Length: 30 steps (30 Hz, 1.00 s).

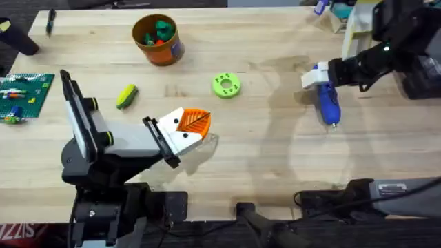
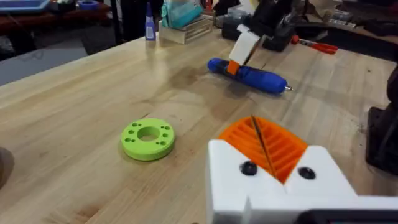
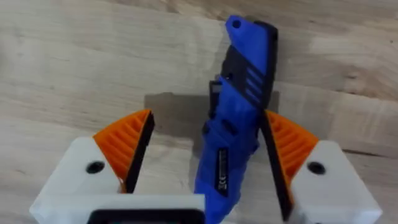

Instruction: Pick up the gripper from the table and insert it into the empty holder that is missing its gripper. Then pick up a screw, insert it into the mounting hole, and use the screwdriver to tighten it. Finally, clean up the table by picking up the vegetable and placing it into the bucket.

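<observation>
- Right gripper (image 1: 318, 76), at about 2 o'clock on the table (image 1: 275, 165) in the overhead view: its white fingers with orange ribbed pads (image 3: 124, 140) stand spread on either side of the screwdriver (image 1: 328, 102); one pad touches the blue body, the other stands clear of it (so the tool is straddled, not pinched).
- Screwdriver: lies on the wood with its metal bit pointing toward 6 o'clock in the overhead view; the right wrist view shows its blue body (image 3: 233, 130) running between the two pads.
- Left gripper (image 1: 185, 129), just left of the table's centre: its two orange ribbed pads are pressed together, with only a thin dark seam between them in the left wrist view (image 2: 264, 146); nothing is held.
- Holder (image 2: 273, 186): white finger blocks beneath the orange pads; a small dark mounting hole (image 2: 249, 168) shows in each face.
- Vegetable (image 1: 126, 96): yellow with a green side, lying on the wood at about 10 o'clock, near the left arm.
- Bucket (image 1: 157, 40): orange-brown cup at about 11 o'clock, upright, with green and red toys (image 1: 161, 32) inside.
- Lime-green disc (image 1: 226, 85): flat on the table near 12 o'clock, well apart from both grippers (also seen in the left wrist view (image 2: 148, 138)).
- Green brick plate (image 1: 24, 93): at 9 o'clock, on the table's edge.
</observation>
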Motion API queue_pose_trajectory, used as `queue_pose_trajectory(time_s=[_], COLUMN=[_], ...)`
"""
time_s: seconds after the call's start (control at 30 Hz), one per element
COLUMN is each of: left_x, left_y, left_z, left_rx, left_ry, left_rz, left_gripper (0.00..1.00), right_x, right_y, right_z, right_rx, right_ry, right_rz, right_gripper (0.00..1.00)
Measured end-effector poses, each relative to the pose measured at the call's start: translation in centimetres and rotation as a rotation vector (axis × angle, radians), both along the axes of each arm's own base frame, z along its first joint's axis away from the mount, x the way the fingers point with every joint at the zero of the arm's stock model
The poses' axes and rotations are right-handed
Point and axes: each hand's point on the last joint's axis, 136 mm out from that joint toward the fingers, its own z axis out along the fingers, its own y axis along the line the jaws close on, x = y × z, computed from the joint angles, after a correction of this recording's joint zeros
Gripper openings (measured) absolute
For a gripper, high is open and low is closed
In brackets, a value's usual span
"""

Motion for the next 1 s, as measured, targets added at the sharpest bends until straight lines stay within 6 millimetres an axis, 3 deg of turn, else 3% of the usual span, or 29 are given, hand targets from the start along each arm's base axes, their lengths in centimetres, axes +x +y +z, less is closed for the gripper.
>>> queue_pose_trajectory(time_s=[0.07, 0.17, 0.8, 0.83, 0.9, 1.0], left_x=[0.0, 0.0, 0.0, 0.0, 0.0, 0.0], left_y=[0.0, 0.0, 0.0, 0.0, 0.0, 0.0], left_z=[0.0, 0.0, 0.0, 0.0, 0.0, 0.0], left_rx=[0.0, 0.0, 0.0, 0.0, 0.0, 0.0], left_ry=[0.0, 0.0, 0.0, 0.0, 0.0, 0.0], left_rz=[0.0, 0.0, 0.0, 0.0, 0.0, 0.0], left_gripper=[0.017, 0.017, 0.017, 0.017, 0.017, 0.017], right_x=[0.5, 0.9, 1.9, 1.9, 2.0, 2.2], right_y=[-0.8, -1.2, -2.2, -2.3, -2.7, -3.3], right_z=[-1.5, -2.2, -4.0, -4.0, -3.9, -3.9], right_rx=[-0.026, -0.037, -0.065, -0.07, -0.086, -0.094], right_ry=[0.023, 0.023, 0.032, 0.031, 0.026, 0.022], right_rz=[-0.006, -0.005, 0.012, 0.013, 0.007, -0.006], right_gripper=[0.994, 0.994, 0.982, 0.927, 0.698, 0.436])
